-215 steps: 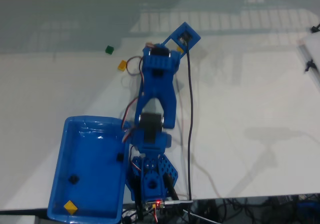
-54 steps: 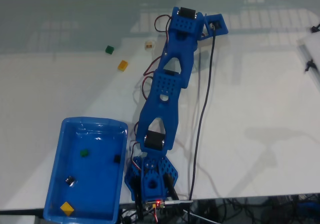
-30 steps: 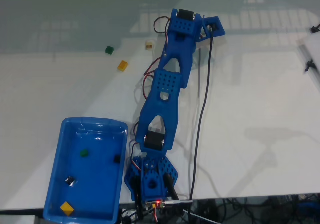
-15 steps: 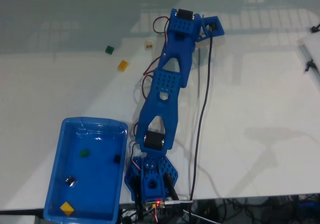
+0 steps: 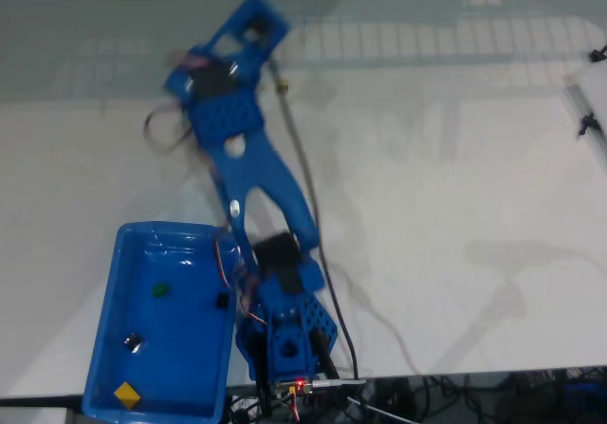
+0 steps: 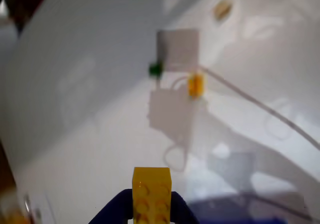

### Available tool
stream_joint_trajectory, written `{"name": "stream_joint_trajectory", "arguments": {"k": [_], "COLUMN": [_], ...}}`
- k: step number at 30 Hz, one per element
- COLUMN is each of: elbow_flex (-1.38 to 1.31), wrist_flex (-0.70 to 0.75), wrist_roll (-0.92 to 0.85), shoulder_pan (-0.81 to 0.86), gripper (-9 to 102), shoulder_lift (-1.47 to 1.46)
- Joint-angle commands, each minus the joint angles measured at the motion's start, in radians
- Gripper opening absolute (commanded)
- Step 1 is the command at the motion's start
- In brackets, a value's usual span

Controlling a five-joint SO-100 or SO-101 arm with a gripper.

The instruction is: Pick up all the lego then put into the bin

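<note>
Clenched on a small yellow studded plastic brick (image 6: 151,193), the blue pincer (image 6: 150,211) enters the wrist view from the 6 o'clock edge, its two fingers pressing the brick's sides while the brick stands upright above them.

On the white desk (image 6: 90,124) beyond, in the same view, a tiny dark green brick (image 6: 155,69) lies toward 12 o'clock from the held brick, with an orange-yellow brick (image 6: 195,84) just beside it at its 4 o'clock. A tan brick (image 6: 222,9) sits well apart from both, near the 1 o'clock corner. All three are blurred.

In the fixed view the blue arm with black servos (image 5: 248,173) is motion-blurred and reaches from its base at 6 o'clock toward 11 o'clock, covering the spot below its wrist. A small tan brick (image 5: 281,85) lies just beside the arm's cable at 12 o'clock.

The shallow rectangular glossy blue plastic tray (image 5: 106,296) sits at the 7 o'clock corner of the fixed view, touching or just beside the arm's base. Inside it are a dark green brick (image 5: 159,290) toward the far end, a dark brick (image 5: 222,301) against the wall nearest the arm, another dark piece (image 5: 132,341) toward the middle, and a yellow brick (image 5: 126,394) at the near end.
</note>
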Motion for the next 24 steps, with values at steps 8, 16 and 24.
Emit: {"name": "stream_joint_trajectory", "arguments": {"k": [8, 16, 24], "elbow_flex": [0.238, 0.31, 0.364], "wrist_flex": [0.233, 0.307, 0.305], "wrist_roll": [-0.077, -0.095, -0.155], "shoulder_pan": [-0.752, -0.992, -0.996], "gripper": [0, 1, 19], "shoulder_lift": [0.331, 0.396, 0.399]}}
